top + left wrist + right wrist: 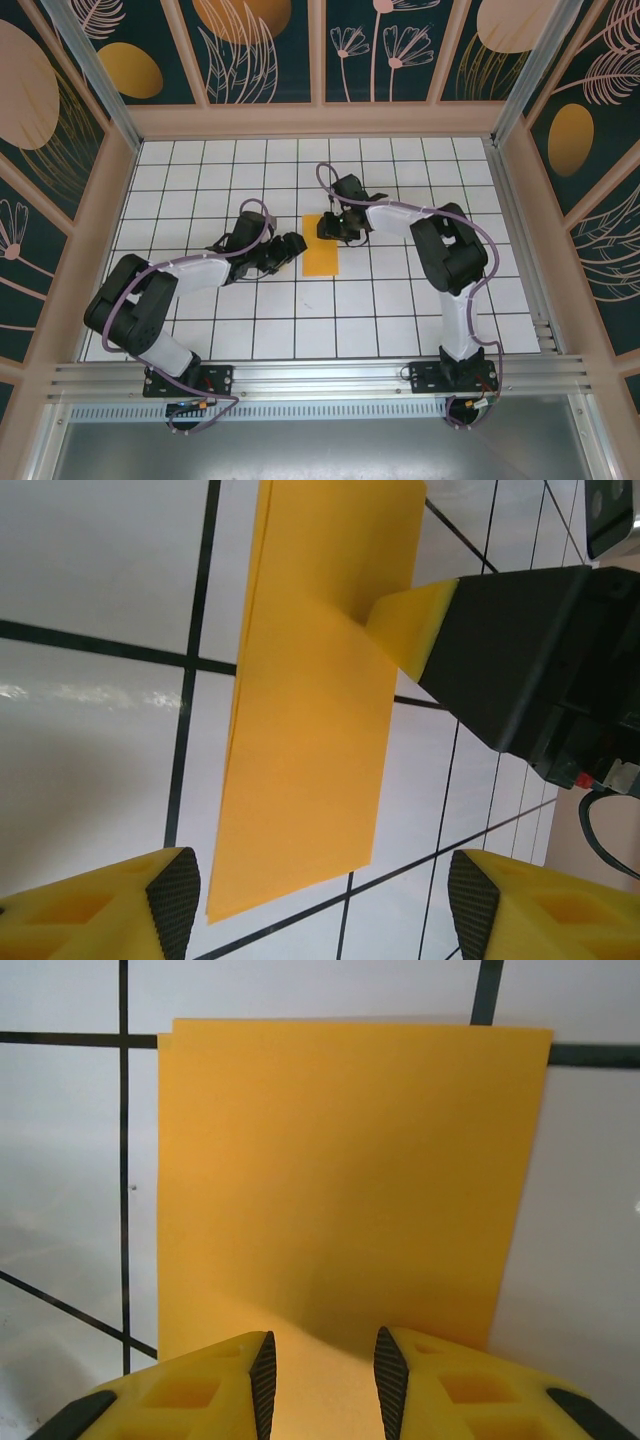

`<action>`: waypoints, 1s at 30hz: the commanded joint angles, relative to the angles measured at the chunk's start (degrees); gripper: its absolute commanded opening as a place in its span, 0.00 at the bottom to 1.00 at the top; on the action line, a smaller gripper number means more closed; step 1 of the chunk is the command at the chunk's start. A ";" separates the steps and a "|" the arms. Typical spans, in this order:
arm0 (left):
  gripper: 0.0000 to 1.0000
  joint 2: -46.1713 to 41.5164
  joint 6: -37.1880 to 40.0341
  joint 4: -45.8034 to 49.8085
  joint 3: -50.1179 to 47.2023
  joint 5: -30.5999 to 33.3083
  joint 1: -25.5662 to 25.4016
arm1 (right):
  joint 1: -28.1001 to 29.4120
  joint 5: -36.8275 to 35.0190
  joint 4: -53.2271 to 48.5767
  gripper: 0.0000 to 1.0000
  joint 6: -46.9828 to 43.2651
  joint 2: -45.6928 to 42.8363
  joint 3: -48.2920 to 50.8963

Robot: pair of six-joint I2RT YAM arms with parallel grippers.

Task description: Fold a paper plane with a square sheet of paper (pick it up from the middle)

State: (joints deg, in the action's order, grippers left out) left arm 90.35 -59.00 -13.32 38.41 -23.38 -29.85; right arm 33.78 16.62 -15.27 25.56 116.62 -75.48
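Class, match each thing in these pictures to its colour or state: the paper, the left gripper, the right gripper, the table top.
Things:
1. paper
2. left gripper
3. right gripper
4. table top

Colour or state:
A. white with dark grid lines
B. jaws wide apart
C. orange-yellow, folded and lying flat
D. jaws narrowly apart

Pairs: 1-C, 2-B, 3-D, 4-A.
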 commanded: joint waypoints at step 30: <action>0.69 1.76 2.22 12.41 0.64 0.68 -5.17 | -0.73 -2.71 -4.93 0.35 0.98 3.45 -2.45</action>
State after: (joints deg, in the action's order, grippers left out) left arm 91.26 -58.59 -5.82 37.87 -23.33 -34.50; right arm 33.15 16.08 -18.00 27.16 117.82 -77.97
